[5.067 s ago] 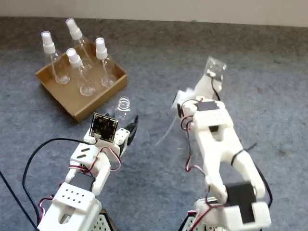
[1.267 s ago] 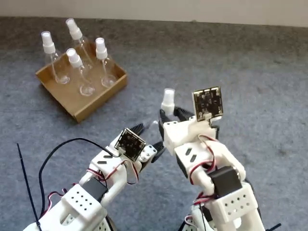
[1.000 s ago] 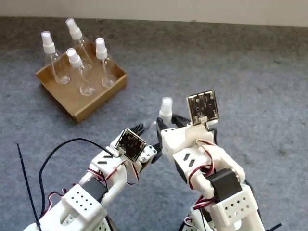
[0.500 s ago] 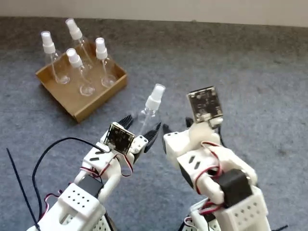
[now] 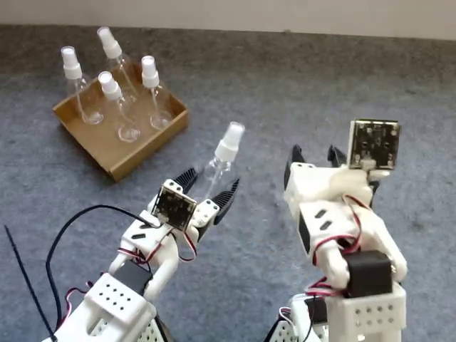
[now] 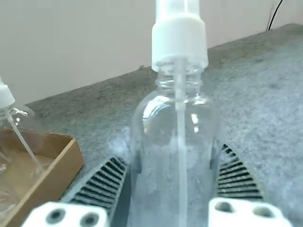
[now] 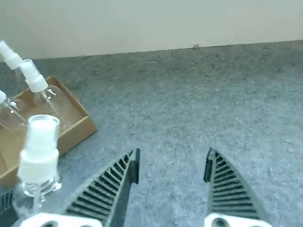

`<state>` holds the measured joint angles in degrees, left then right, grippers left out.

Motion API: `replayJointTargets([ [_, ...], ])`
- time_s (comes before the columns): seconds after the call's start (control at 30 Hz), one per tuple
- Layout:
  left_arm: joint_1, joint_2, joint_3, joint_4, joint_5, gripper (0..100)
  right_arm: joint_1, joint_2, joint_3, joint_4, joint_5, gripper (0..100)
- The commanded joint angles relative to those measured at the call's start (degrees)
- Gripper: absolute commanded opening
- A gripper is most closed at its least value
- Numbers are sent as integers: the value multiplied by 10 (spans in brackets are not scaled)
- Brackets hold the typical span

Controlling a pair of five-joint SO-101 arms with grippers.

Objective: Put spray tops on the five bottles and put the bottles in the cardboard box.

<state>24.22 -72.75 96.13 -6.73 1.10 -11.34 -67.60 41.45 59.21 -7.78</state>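
Over the last half second our right gripper (image 5: 313, 154) has swung away from the bottle (image 5: 219, 162) and now sits at about three o'clock from it, well apart. The left gripper (image 5: 209, 182) has hardly shifted.

We count four capped bottles (image 5: 117, 100) standing in the cardboard box (image 5: 151, 148), which lies toward ten o'clock on the grey carpet (image 5: 249, 85). The fifth bottle now wears its white spray top (image 5: 230, 140), with the tube running down inside the glass (whether the top is fully seated we cannot tell). By our reckoning the capping is done, and what remains is carrying this last bottle over to the box and letting it go there.

The left arm reaches forward near the middle of the carpet, its fingers closed around the lower body of the bottle, one on each side. The bottle leans with its top toward one o'clock. It seems to be off the carpet, though its base is hidden.

The right arm is raised and drawn back, with its jaws partly open and nothing between them. They point toward twelve o'clock over bare carpet.
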Motion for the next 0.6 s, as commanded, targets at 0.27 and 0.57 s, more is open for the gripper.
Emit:
replayJointTargets([
  [0.27,84,-175,15,165,-3,81,10,-6,172,-147,6,187],
  [0.57,85,-247,15,266,-3,81,9,-6,173,-190,4,28],
])
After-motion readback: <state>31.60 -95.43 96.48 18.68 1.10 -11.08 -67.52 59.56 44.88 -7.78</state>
